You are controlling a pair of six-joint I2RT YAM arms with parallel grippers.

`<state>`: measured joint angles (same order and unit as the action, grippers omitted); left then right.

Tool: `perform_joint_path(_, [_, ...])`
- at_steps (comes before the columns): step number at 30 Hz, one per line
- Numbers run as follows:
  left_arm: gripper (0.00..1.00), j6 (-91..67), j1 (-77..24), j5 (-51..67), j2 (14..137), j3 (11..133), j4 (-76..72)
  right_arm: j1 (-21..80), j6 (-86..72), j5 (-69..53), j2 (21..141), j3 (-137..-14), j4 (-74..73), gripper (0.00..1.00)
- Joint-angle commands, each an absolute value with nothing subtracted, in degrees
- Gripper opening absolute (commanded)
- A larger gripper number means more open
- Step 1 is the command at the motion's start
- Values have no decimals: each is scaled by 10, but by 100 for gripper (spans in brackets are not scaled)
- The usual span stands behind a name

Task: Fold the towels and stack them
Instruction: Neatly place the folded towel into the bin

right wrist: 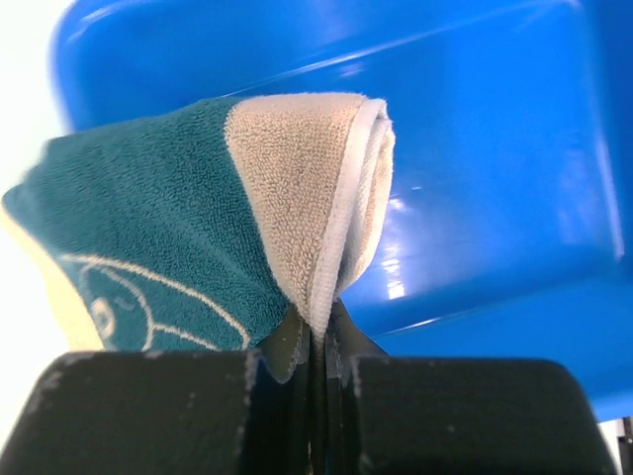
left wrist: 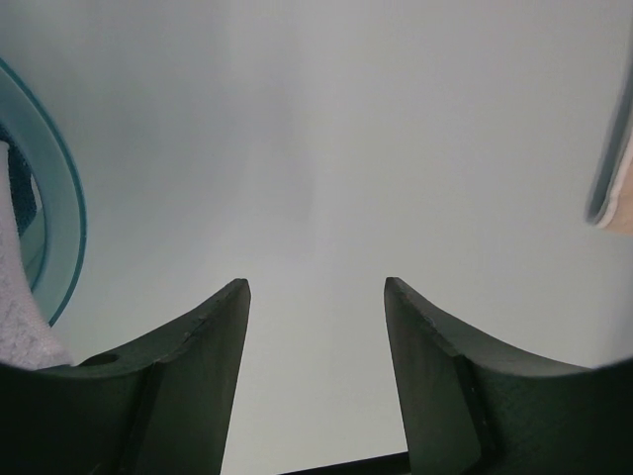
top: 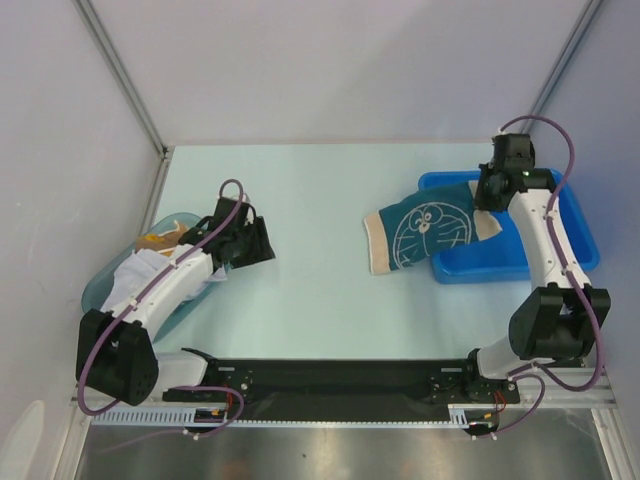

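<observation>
A teal-blue towel [top: 425, 235] with a white cartoon face and tan border hangs from my right gripper, across the blue bin's left rim and out over the table. My right gripper [top: 487, 203] is over the bin's left part and is shut on the towel's upper right corner. In the right wrist view the jaws [right wrist: 316, 322] pinch the tan, white-edged fold of that towel [right wrist: 148, 228]. More towels lie in the teal tub at left: a white one [top: 140, 270] and an orange-brown one [top: 160, 238]. My left gripper [top: 264, 245] stands open beside the tub with nothing between its fingers [left wrist: 223, 327].
The blue plastic bin [top: 560, 225] stands at the right and fills the right wrist view [right wrist: 475, 148]. The translucent teal tub [top: 100, 290] sits under my left arm, its rim [left wrist: 64, 218] at the left of the left wrist view. Grey walls close in the table.
</observation>
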<state>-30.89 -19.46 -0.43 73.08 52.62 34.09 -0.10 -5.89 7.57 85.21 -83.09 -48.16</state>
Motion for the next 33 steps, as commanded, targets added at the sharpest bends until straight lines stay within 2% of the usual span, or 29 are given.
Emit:
perform_joint_path(1, [63,-297,-192,-4,730,550,341,-49,-33,74,872,-870,-483,0])
perform_joint_path(8, [64,-290,-192,27,731,560,343,-112,-15,62,914,-874,-462,0])
perform_joint_path(15, [64,-286,-193,47,746,624,373,-155,-2,59,949,-883,-436,0])
perform_joint_path(33, [65,-283,-193,47,764,726,402,-191,43,96,1034,-929,-408,0])
